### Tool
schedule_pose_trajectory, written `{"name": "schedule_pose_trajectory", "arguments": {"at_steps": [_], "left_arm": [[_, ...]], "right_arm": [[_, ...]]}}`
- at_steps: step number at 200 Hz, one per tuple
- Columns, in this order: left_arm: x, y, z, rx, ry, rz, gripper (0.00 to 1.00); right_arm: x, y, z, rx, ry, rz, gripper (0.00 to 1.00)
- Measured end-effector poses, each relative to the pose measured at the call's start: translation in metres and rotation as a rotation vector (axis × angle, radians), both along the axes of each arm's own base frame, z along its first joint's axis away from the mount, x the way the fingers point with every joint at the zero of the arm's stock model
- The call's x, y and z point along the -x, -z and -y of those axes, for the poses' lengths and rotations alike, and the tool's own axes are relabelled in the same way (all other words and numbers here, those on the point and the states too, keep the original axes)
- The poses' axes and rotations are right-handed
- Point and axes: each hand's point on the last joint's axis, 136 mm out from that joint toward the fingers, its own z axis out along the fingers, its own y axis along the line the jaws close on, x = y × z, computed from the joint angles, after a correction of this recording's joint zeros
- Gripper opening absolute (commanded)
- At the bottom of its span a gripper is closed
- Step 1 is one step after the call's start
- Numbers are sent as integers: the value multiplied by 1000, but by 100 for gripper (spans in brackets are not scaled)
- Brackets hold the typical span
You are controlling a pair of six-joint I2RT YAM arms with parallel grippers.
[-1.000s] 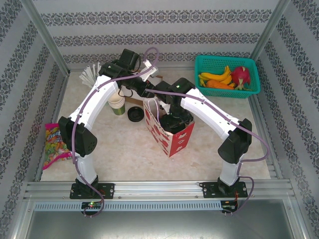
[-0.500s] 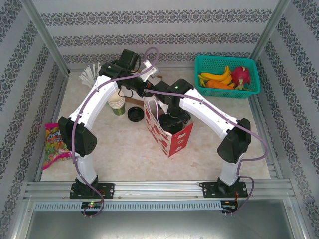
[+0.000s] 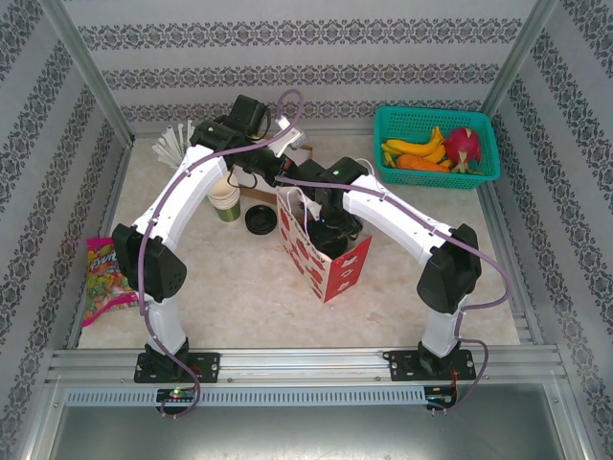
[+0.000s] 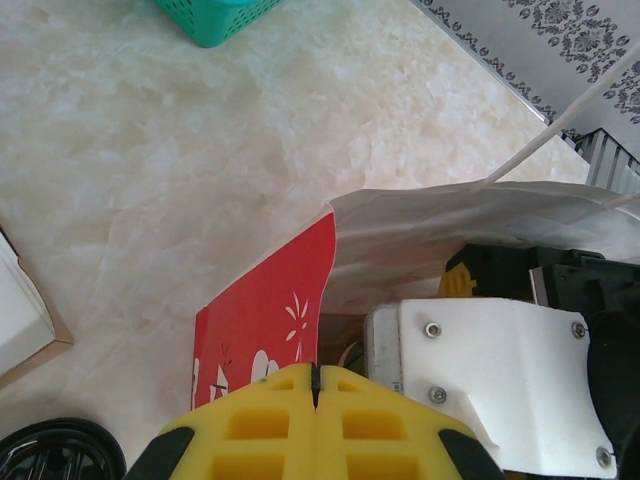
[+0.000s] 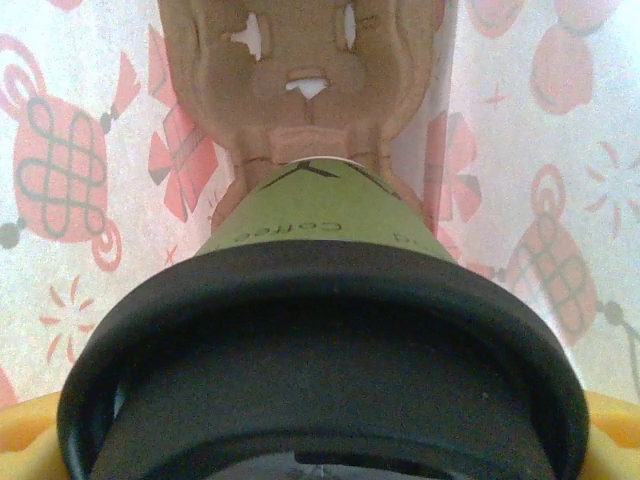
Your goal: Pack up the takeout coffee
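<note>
Lowering a lidded coffee cup (image 5: pixel 320 225) into red gift bag (image 3: pixel 326 264), right claw (image 5: pixel 320 425) clamped on it.
Rt arm has pushed a bit deeper vs. a sec ago; cup now hangs just above pulp carrier (image 5: pixel 300 70) at bag bottom, so seating looks imminent. Left claw (image 4: pixel 313 420), fingers together, apparently pinches bag rim. A second cup (image 3: pixel 224 199) waits on worktop (image 3: pixel 239 287).

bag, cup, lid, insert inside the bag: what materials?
Bag: paper, printed red outside, white inside, sharp folds.
Cup: paper by the look, matte green, printed lettering.
Lid: black plastic, smooth, moulded rim.
Insert: likely moulded pulp, matte brown, rounded pressed shapes with cut slots.
</note>
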Motion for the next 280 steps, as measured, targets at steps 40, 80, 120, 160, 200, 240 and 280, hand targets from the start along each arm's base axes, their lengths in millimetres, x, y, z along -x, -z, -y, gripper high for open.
{"name": "schedule_pose_trajectory", "arguments": {"at_steps": [40,80,120,160,200,240,280], "left_arm": [[-1,0,0,-2,-4,1,0],[-2,1,-1,-10,-10,4,0],[-3,2,-3,-19,-17,8,0],[-3,2,-3,-18,-20,4,0],[-3,2,-3,-16,-27,-4,0],[-3,2,-3,-15,-29,-5,0],[-3,2,-3,-15,-29,-6,0]], "right_arm": [[-1,7,1,6,-6,3,62],[3,23,11,39,8,-33,61],[3,24,13,29,16,-28,61],[2,24,14,17,31,-40,61],[2,26,15,10,52,-50,61],[2,27,14,6,55,-45,61],[2,28,14,2,55,-40,60]]}}
